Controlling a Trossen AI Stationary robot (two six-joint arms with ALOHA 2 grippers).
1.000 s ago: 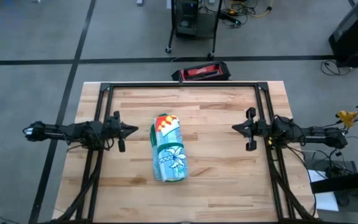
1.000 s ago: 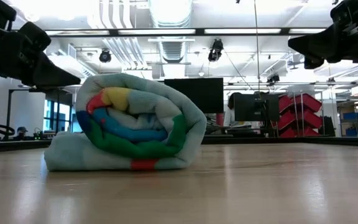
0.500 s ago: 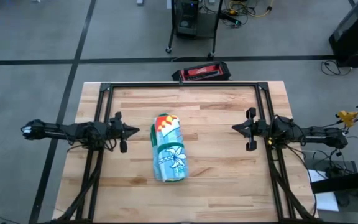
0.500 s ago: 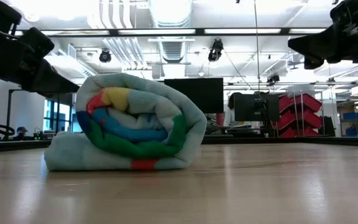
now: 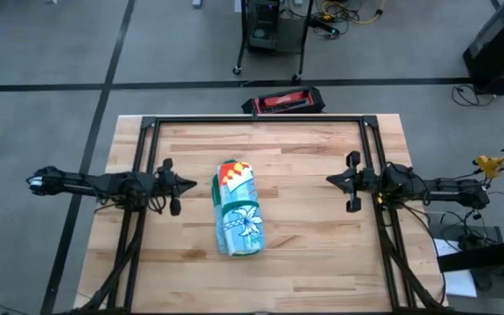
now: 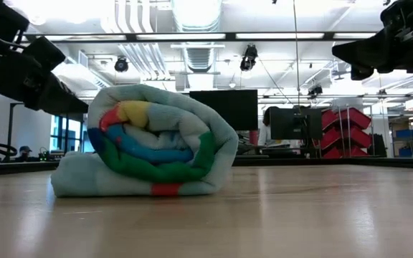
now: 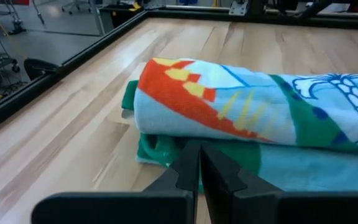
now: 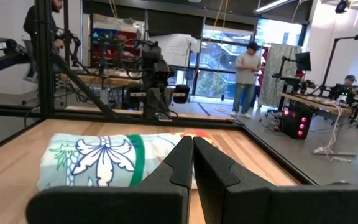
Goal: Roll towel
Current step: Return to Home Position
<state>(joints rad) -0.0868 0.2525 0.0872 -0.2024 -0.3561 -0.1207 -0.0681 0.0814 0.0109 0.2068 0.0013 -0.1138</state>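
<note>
While the rolled towel (image 5: 238, 210) lies mid-frame on the counter (image 5: 313, 236), the left jaws and the right jaws, both pressed together, hover clear of it at mid-left and mid-right.

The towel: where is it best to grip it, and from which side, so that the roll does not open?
Probably the towel at mid-length, from above, with fingers across its width. It lies as a long roll, its loose edge low on the side of the left gripper; squeezing across would likely pin that edge.

Wooden table (image 5: 304, 236), black frame rail (image 5: 199, 120), red case (image 5: 284, 101) on floor, standing person (image 8: 249, 78)
</note>
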